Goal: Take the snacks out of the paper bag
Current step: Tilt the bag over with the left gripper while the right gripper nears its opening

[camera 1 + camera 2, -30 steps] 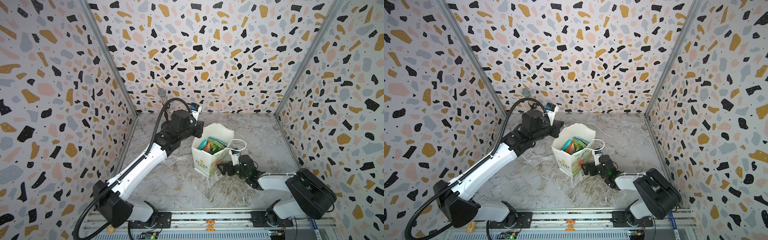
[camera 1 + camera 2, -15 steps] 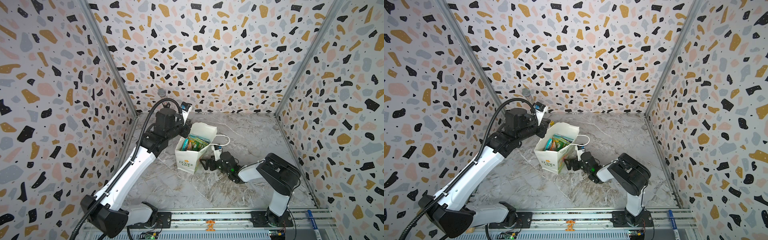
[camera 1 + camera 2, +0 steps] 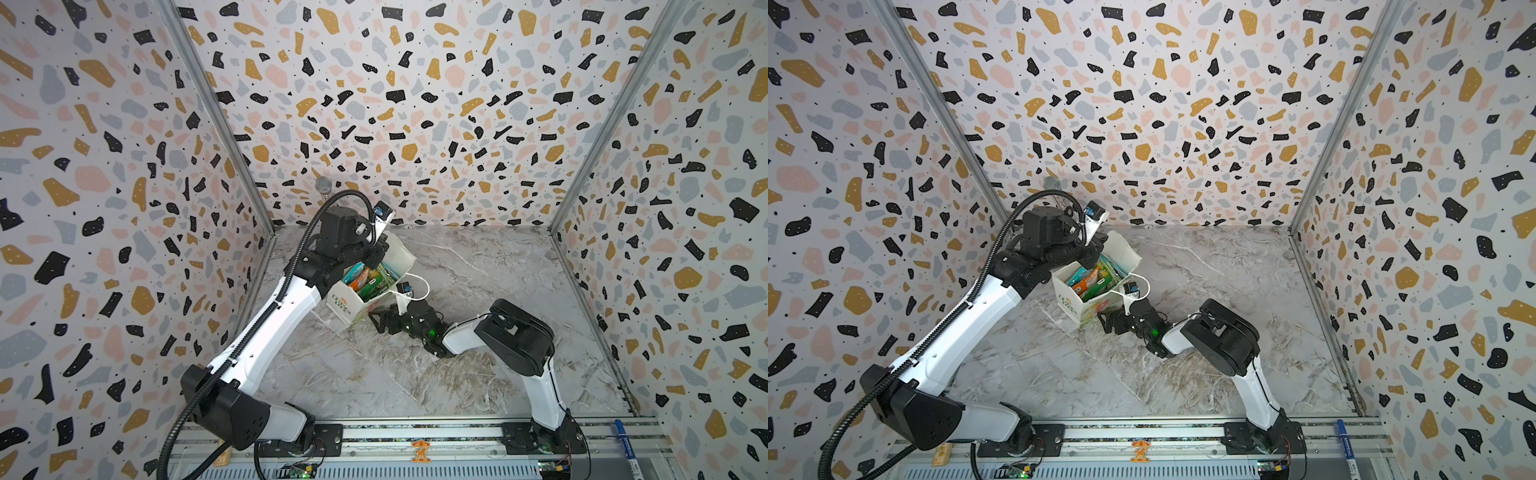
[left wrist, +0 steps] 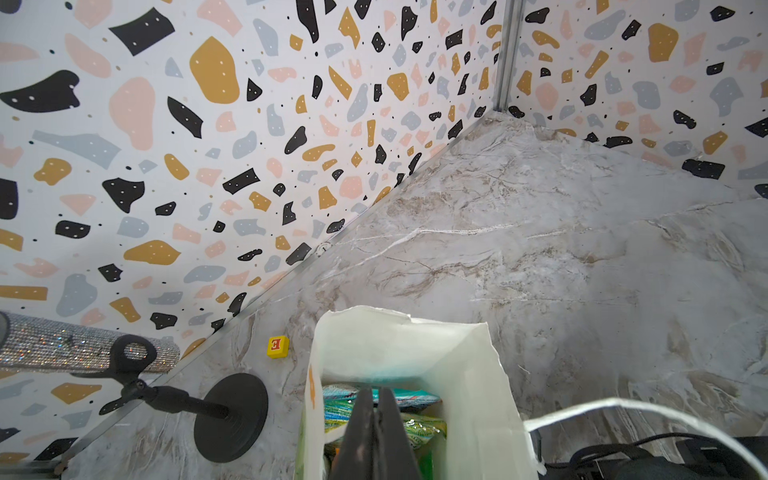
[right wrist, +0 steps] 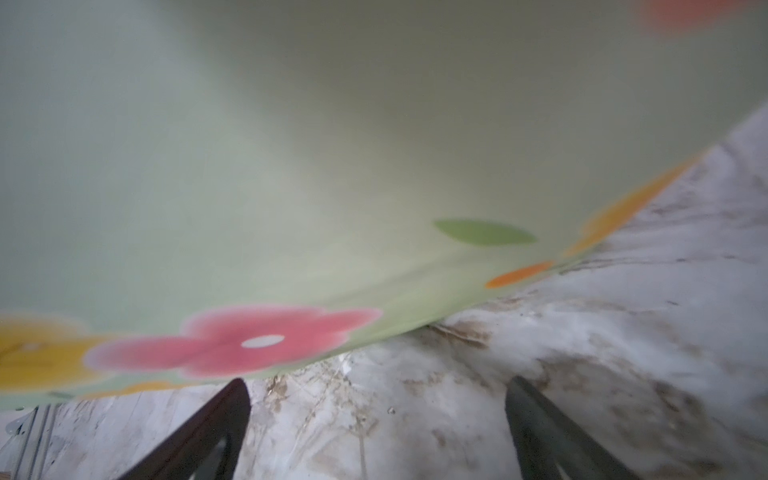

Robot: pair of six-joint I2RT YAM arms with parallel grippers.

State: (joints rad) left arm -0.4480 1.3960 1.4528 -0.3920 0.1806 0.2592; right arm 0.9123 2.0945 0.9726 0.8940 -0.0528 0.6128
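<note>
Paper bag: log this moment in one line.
bag open, snacks inside | left hand shut in bag mouth, grip hidden | right hand open, low by bag base | no snacks out

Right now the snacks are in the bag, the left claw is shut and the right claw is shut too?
No: the right claw is open, per the right wrist view. The snacks are in the bag, the left claw shut.

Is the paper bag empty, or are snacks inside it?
Not empty: several colourful snacks show inside the paper bag through its open mouth in both top views.
</note>
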